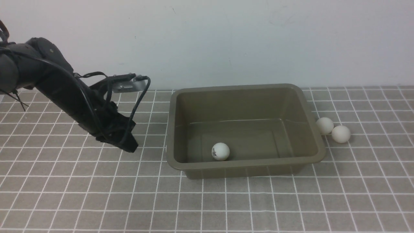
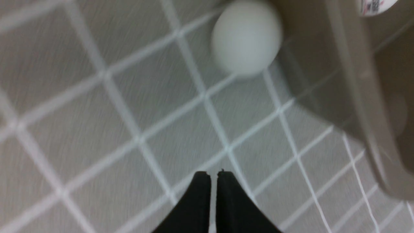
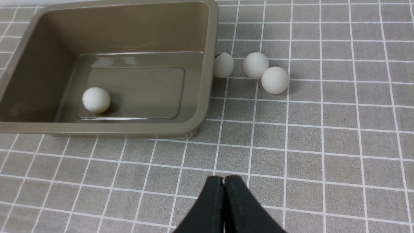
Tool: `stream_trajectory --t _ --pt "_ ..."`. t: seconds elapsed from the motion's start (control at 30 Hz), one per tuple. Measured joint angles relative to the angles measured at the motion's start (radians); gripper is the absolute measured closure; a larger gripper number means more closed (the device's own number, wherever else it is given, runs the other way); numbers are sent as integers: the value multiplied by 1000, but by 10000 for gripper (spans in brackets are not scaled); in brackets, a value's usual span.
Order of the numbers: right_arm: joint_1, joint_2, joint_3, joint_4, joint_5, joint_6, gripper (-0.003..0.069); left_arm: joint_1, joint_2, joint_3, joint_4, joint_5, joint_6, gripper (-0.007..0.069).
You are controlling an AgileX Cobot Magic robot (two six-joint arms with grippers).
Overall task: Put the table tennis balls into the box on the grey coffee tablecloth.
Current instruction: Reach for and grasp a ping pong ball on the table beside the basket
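One ball (image 1: 220, 151) is seen in the box (image 1: 245, 163). Three balls (image 3: 275, 80) are left on the cloth (image 1: 291, 200) beside its right wall, and a fifth ball (image 2: 246, 37) beside its left. Each is judged light, hard and slippery, best pinched across its middle. The left gripper (image 2: 213, 175) and right gripper (image 3: 223, 179) are pressed together, empty.

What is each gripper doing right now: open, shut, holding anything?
Left gripper: shut, holding nothing.
Right gripper: shut, holding nothing.

Front overview — wrist close-ups — common box (image 1: 245, 169)
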Motion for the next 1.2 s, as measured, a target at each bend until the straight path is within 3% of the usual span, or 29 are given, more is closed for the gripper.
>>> stream_trajectory --t 0.17,0.3,0.5,0.97,1.2 --pt "0 0 0 20 -7 0 668 -37 25 5 -38 -107 66 468" --pt "0 0 0 31 -8 0 668 -66 53 5 -53 -172 70 253" --pt "0 0 0 32 -16 0 668 -112 69 5 -59 -217 98 67" --pt "0 0 0 33 -20 0 668 -189 91 6 -59 -332 119 64" --pt "0 0 0 36 -21 0 668 -189 124 5 -3 -310 77 280"
